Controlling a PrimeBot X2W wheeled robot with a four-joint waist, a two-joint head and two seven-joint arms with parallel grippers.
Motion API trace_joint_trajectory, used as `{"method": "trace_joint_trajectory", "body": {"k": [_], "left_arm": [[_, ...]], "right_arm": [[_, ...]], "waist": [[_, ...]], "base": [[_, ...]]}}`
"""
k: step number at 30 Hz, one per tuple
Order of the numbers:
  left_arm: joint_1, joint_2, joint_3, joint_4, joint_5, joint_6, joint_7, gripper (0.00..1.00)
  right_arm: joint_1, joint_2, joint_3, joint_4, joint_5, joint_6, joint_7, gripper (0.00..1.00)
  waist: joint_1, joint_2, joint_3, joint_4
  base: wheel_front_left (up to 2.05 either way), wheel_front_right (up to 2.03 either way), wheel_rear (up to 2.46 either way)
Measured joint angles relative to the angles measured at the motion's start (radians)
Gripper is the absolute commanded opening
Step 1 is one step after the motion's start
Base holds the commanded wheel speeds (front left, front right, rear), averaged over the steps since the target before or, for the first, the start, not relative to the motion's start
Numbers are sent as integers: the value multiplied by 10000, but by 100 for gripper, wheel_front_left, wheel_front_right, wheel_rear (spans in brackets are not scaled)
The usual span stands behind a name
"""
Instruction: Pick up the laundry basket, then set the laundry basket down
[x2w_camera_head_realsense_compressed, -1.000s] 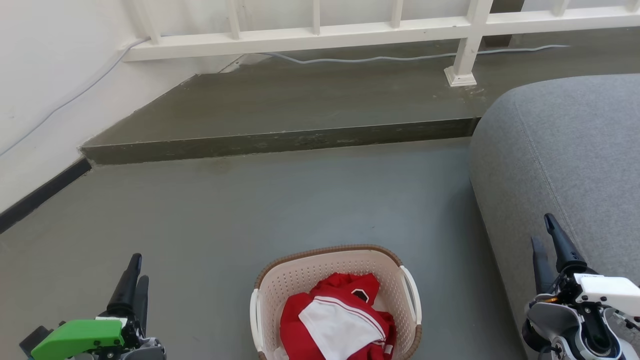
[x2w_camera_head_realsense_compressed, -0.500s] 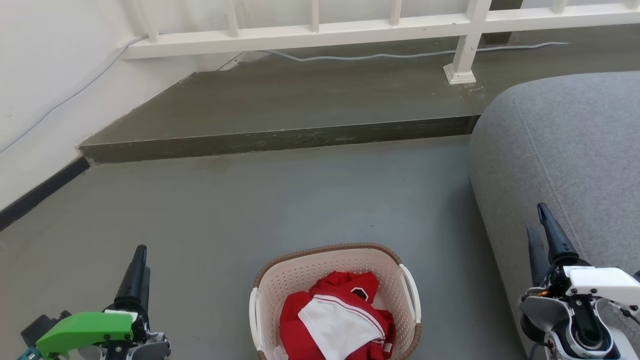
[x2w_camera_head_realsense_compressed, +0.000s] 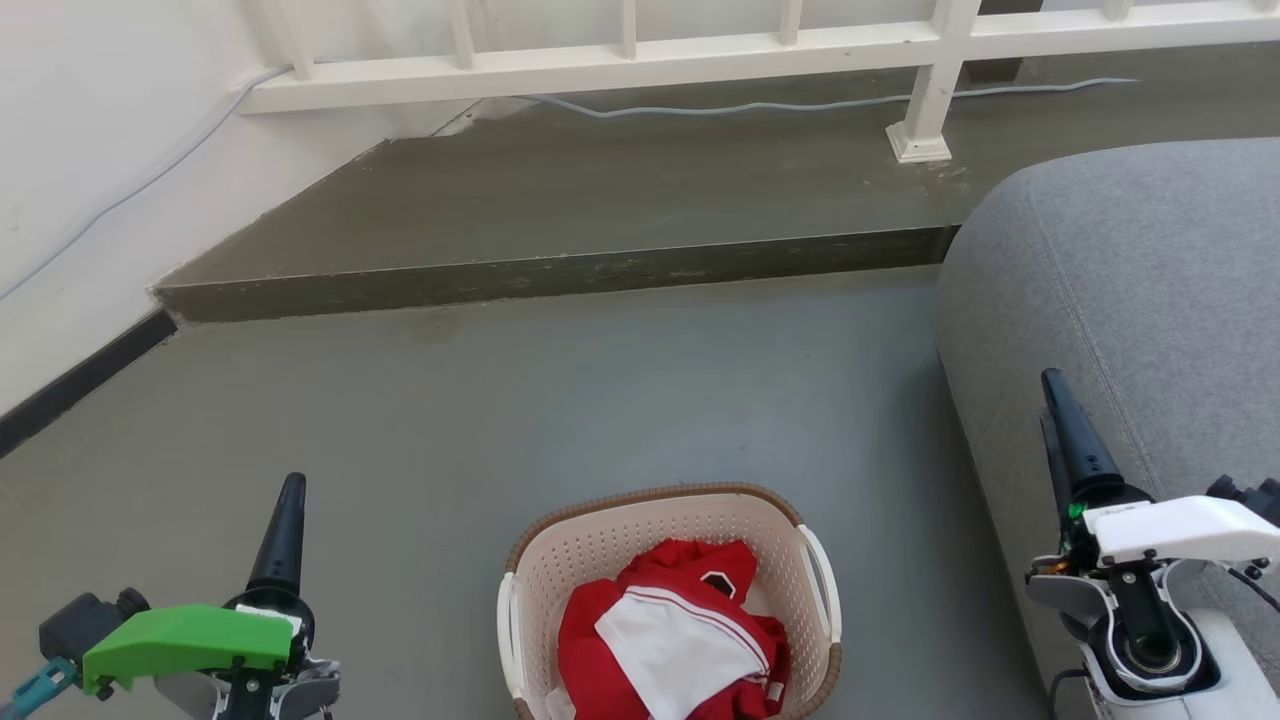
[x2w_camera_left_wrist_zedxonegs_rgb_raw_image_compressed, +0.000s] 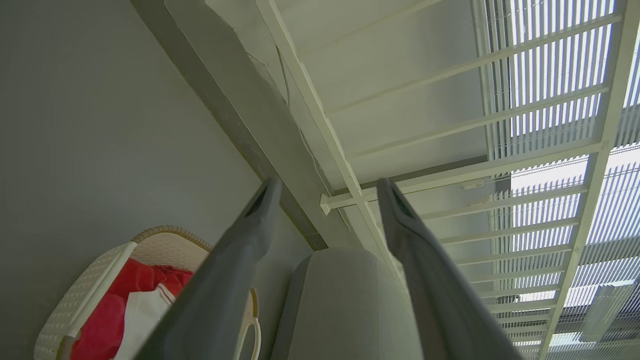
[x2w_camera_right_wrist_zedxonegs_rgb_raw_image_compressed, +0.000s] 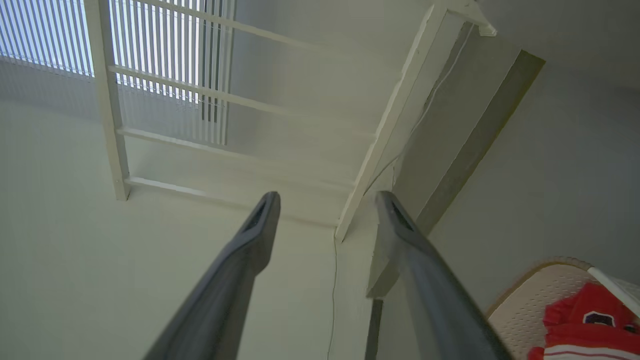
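Here, both my left gripper and right gripper hover spread and empty, either side of the laundry basket on the near floor. I judge the right could snag the grey sofa beside it, and an uneven lift could spill the red clothes. The basket stands mouth up, long axis left to right, handles left and right.

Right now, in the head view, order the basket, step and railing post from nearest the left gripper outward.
1. Laundry basket, beside the left gripper, to its right.
2. Step, farther ahead.
3. Railing post, far back on the right.
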Motion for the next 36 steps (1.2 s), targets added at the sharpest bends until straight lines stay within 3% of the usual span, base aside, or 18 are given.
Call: {"method": "trace_joint_trajectory", "body": {"k": [8, 36], "left_arm": [[-110, 194, -261, -6, 1340, 0, -290, 100], [-177, 58, -219, -550, 6065, 94, -1248, 100]], "right_arm": [[-151, -221, 422, -6, -1342, 6, -280, 100], [-580, -115, 1147, -240, -6211, -107, -1175, 100]], "waist": [[0, 0, 12, 8], [0, 0, 130, 4]], "base": [[0, 0, 0], [0, 0, 0]]}}
